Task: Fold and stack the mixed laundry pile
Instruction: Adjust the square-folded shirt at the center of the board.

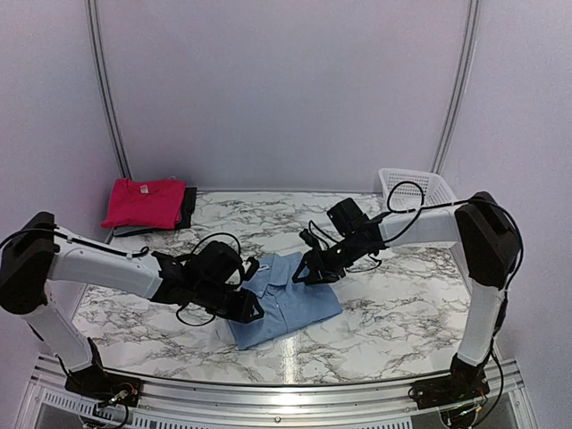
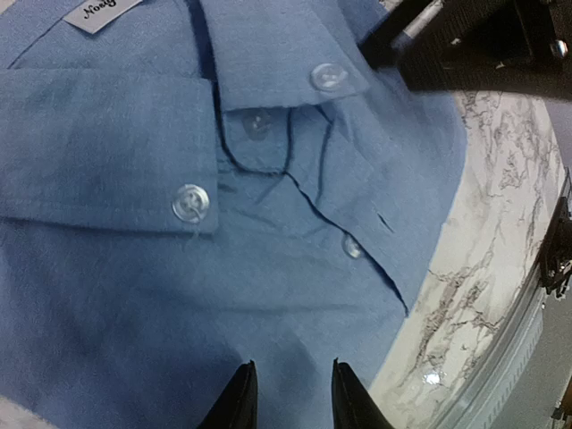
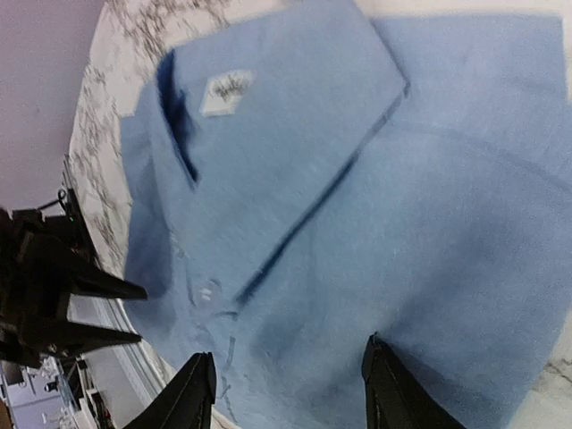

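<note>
A light blue collared shirt (image 1: 288, 302) lies folded at the middle of the marble table; it fills the left wrist view (image 2: 223, 223) and the right wrist view (image 3: 357, 223). My left gripper (image 1: 253, 307) is open and empty over the shirt's left part; its fingertips (image 2: 239, 393) stand apart over the cloth. My right gripper (image 1: 305, 271) is open and empty above the shirt's collar end, fingers (image 3: 198, 389) wide apart. A bright pink-red T-shirt (image 1: 141, 201) lies folded at the far left on a dark garment (image 1: 187, 207). No denim piece is in view.
A white slatted basket (image 1: 413, 189) stands at the far right corner. The table's metal front rail (image 1: 286, 393) runs along the near edge. Straight frame poles (image 1: 107, 98) rise at the back left and right.
</note>
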Tool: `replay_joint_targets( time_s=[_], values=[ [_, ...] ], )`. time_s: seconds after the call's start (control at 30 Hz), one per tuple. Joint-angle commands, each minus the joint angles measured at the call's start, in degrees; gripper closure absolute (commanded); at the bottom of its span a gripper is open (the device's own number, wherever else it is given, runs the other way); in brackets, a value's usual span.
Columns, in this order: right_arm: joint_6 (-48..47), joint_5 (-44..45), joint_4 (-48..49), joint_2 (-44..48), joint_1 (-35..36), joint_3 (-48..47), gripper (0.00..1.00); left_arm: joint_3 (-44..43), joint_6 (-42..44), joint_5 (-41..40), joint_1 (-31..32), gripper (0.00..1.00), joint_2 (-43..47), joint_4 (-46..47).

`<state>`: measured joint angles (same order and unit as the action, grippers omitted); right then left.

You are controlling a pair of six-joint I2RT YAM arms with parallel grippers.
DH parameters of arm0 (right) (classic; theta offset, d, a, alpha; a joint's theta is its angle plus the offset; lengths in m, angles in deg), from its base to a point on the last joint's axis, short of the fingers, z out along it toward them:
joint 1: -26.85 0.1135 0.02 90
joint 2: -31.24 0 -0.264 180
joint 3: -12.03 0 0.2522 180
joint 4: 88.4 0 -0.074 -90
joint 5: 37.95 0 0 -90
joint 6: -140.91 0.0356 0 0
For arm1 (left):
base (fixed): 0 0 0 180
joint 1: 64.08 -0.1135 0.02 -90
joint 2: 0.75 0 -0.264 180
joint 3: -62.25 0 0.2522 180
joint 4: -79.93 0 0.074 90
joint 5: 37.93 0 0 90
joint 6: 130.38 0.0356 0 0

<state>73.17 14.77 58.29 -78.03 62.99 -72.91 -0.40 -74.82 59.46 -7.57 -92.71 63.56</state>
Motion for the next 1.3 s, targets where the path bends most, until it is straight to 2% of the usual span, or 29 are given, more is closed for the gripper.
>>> replay_joint_targets(
  time_s=[0.0, 0.17, 0.27, 0.43, 0.57, 0.7, 0.83, 1.03, 1.17, 1.27],
  values=[
    [-5.7, -3.5, 0.0, 0.1, 0.4, 4.2, 0.48, -2.0, -2.7, 4.6, -4.1, 0.71, -6.0, 4.6],
    [-4.5, -6.3, 4.0, 3.7, 1.6, 13.5, 0.49, 0.7, -3.7, 8.0, -10.2, 0.72, -8.0, 8.4],
    [-5.2, -8.3, 4.2, 5.3, 1.7, 15.7, 0.48, 2.7, -5.5, 11.8, -14.2, 0.70, -7.2, 12.9],
    [-9.3, -9.8, -0.6, 9.0, -1.1, 9.8, 0.47, 3.9, -5.1, 11.6, -16.4, 0.69, -1.4, 13.5],
    [-11.3, -8.3, -2.6, 11.1, -7.1, 4.8, 0.46, 0.4, -3.3, 10.5, -16.5, 0.66, -0.1, 12.7],
    [-17.4, -4.5, -8.9, 7.2, -12.0, -0.8, 0.47, -5.0, -1.1, 8.1, -18.1, 0.66, -4.0, 9.6],
    [-24.4, 0.3, -15.7, 1.5, -12.5, -6.9, 0.47, -8.5, 0.6, 7.8, -19.5, 0.62, -7.0, 6.7],
    [-25.1, 0.8, -15.9, -2.5, -13.0, -6.3, 0.45, -8.3, 1.8, 6.4, -20.8, 0.53, -9.0, 3.8],
    [-24.9, -1.4, -14.4, -4.5, -13.0, -4.2, 0.47, -7.1, 1.4, 7.4, -21.7, 0.55, -12.2, 4.7],
    [-24.9, -2.1, -13.9, -6.0, -12.9, -4.2, 0.52, -7.0, 1.4, 8.0, -22.2, 0.64, -14.7, 5.1]
  ],
)
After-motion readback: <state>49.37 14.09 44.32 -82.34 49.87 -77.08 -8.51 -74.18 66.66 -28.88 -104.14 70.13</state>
